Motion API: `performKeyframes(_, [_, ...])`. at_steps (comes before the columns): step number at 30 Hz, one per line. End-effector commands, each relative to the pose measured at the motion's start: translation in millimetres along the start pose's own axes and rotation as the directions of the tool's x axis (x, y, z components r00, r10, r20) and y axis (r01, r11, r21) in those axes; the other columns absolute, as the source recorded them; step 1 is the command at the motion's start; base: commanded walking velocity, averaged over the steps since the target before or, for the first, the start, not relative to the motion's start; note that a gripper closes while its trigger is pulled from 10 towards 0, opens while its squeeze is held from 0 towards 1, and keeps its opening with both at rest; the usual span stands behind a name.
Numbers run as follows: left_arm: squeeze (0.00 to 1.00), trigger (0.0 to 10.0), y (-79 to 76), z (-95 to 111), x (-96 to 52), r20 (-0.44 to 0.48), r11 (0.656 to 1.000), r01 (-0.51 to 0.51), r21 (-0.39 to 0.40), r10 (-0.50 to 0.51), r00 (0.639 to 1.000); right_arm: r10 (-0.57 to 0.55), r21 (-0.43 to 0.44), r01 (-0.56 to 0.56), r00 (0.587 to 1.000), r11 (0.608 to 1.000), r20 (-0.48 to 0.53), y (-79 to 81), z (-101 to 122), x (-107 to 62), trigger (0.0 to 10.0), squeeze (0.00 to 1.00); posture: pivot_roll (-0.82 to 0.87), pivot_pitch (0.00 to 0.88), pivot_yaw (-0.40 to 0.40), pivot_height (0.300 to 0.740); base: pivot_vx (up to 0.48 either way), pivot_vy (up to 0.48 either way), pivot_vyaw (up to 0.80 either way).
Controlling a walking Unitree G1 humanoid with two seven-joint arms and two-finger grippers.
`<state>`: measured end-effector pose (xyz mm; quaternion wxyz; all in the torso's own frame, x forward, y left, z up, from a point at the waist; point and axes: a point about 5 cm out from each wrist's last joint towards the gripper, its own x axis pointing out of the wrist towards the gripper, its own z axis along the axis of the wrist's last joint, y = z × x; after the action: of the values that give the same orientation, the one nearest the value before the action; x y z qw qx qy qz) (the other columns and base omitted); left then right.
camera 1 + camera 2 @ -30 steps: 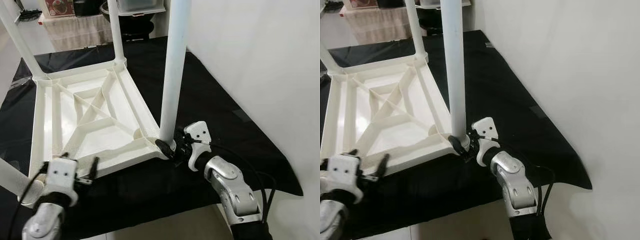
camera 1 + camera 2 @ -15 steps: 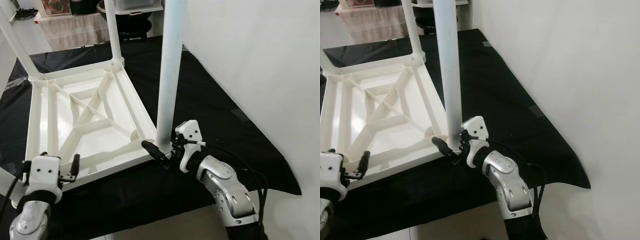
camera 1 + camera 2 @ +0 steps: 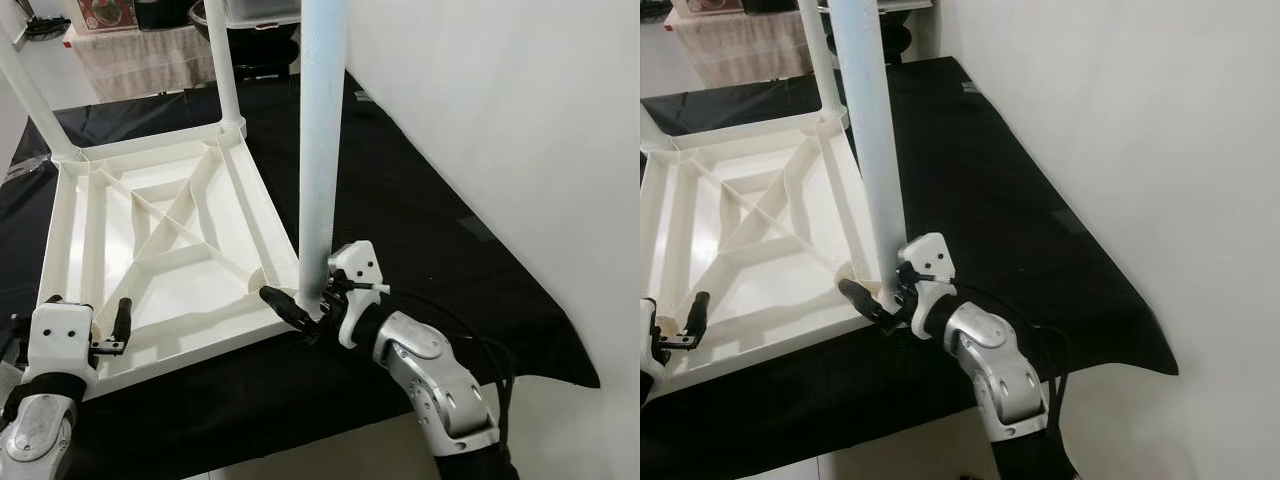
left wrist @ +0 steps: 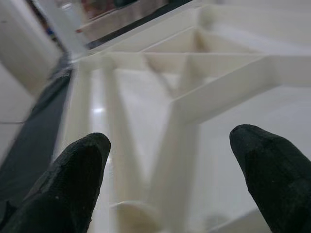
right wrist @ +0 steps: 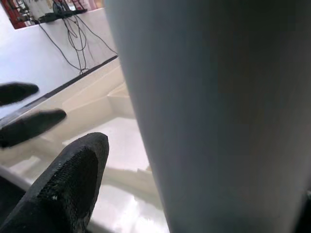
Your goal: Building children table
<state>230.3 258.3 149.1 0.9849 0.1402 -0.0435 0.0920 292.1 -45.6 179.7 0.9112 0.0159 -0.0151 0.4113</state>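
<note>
White tabletop (image 3: 160, 250) upside down on black cloth (image 3: 420, 230), legs up. Right gripper (image 3: 300, 305) at near-right corner, fingers spread around the leg (image 3: 320, 150) base, not clamped. Left gripper (image 3: 85, 325) wide open, holding nothing, over near-left edge. Bare cloth right, wall (image 3: 520, 120) close.

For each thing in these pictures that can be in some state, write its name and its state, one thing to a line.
Table top: upside down on the black cloth, ribbed underside facing up.
Near leg: upright at the table top's near right corner.
Far leg: upright in its far corner socket.
Right gripper: at the near leg's base, fingers either side of it.
Left gripper: open, over the table top's near left edge, holding nothing.
</note>
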Motion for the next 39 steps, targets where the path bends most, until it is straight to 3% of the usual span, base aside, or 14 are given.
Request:
performKeyframes(1, [0.00, 10.0, -25.5, 2, -2.8, 0.015, 0.991, 0.113, -0.076, -0.112, 0.994, -0.066, 0.000, 0.066, 0.997, 0.998, -0.026, -7.5, -8, 0.7, 10.0, 0.00, 0.08, 0.176, -0.017, 0.740, 0.000, 0.000, 0.00])
performKeyframes(3, [0.00, 10.0, -25.5, 2, -2.8, 0.015, 0.991, 0.113, -0.076, -0.112, 0.994, -0.066, 0.000, 0.066, 0.997, 0.998, -0.026, -7.5, -8, 0.7, 10.0, 0.00, 0.08, 0.176, -0.017, 0.740, 0.000, 0.000, 0.00])
performKeyframes(4, [0.00, 10.0, -41.4, 6, -4.2, 0.034, 0.974, 0.189, -0.121, -0.186, 0.982, -0.121, -0.008, 0.121, 0.992, 0.993, -0.039, -16.8, -10, -2.1, 10.0, 0.00, 0.07, 0.177, -0.017, 0.740, 0.000, 0.000, 0.00])
performKeyframes(5, [0.00, 10.0, -41.4, 6, -4.2, 0.034, 0.974, 0.189, -0.121, -0.186, 0.982, -0.121, -0.008, 0.121, 0.992, 0.993, -0.039, -16.8, -10, -2.1, 10.0, 0.00, 0.07, 0.177, -0.017, 0.740, 0.000, 0.000, 0.00])
performKeyframes(6, [0.00, 10.0, -61.4, 13, -7.7, 0.067, 0.940, 0.297, -0.169, -0.290, 0.955, -0.172, -0.016, 0.171, 0.984, 0.985, -0.052, -26.2, -13, -6.3, 10.0, 0.00, 0.07, 0.178, -0.016, 0.740, 0.000, 0.000, 0.00])
performKeyframes(7, [0.00, 10.0, -61.4, 13, -7.7, 0.067, 0.940, 0.297, -0.169, -0.290, 0.955, -0.172, -0.016, 0.171, 0.984, 0.985, -0.052, -26.2, -13, -6.3, 10.0, 0.00, 0.07, 0.178, -0.016, 0.740, 0.000, 0.000, 0.00])
performKeyframes(8, [0.00, 10.0, -76.1, 18, -11.1, 0.090, 0.907, 0.369, -0.202, -0.358, 0.930, -0.204, -0.025, 0.203, 0.977, 0.979, -0.062, -32.7, -14, -10.1, 10.0, 0.00, 0.06, 0.179, -0.011, 0.740, 0.000, 0.000, 0.00])
performKeyframes(9, [0.00, 10.0, -76.1, 18, -11.1, 0.090, 0.907, 0.369, -0.202, -0.358, 0.930, -0.204, -0.025, 0.203, 0.977, 0.979, -0.062, -32.7, -14, -10.1, 10.0, 0.00, 0.06, 0.179, -0.011, 0.740, 0.000, 0.000, 0.00])
performKeyframes(10, [0.00, 10.0, -89.6, 22, -15.0, 0.105, 0.878, 0.419, -0.231, -0.405, 0.908, -0.240, -0.034, 0.238, 0.968, 0.971, -0.072, -39.4, -17, -15.3, 10.0, 0.00, 0.06, 0.179, -0.005, 0.740, 0.000, 0.000, 0.00])
performKeyframes(17, [0.00, 10.0, -85.0, 11, -14.4, 0.030, 0.917, 0.344, -0.203, -0.345, 0.938, -0.262, -0.027, 0.261, 0.962, 0.965, -0.077, -40.5, -20, -18.0, 10.0, 0.00, 0.06, 0.181, 0.002, 0.740, 0.000, 0.000, 0.00])
performKeyframes(20, [0.00, 10.0, -74.1, 7, -12.9, 0.008, 0.938, 0.294, -0.181, -0.298, 0.955, -0.265, -0.023, 0.264, 0.961, 0.964, -0.077, -39.2, -22, -17.3, 10.0, 0.00, 0.07, 0.183, 0.004, 0.740, 0.000, 0.480, 0.00])
performKeyframes(32, [0.00, 10.0, -60.4, 8, -8.5, 0.002, 0.959, 0.230, -0.166, -0.232, 0.973, -0.256, -0.008, 0.256, 0.965, 0.967, -0.062, -35.1, -18, -10.0, 10.0, 0.00, 0.07, 0.177, 0.003, 0.740, 0.000, 0.480, 0.00])
performKeyframes(39, [0.00, 10.0, -60.6, 8, -8.5, 0.002, 0.962, 0.231, -0.148, -0.233, 0.973, -0.260, -0.013, 0.260, 0.963, 0.966, -0.068, -34.0, -20, -10.6, 10.0, 0.00, 0.07, 0.177, 0.004, 0.740, 0.000, 0.000, 0.00])
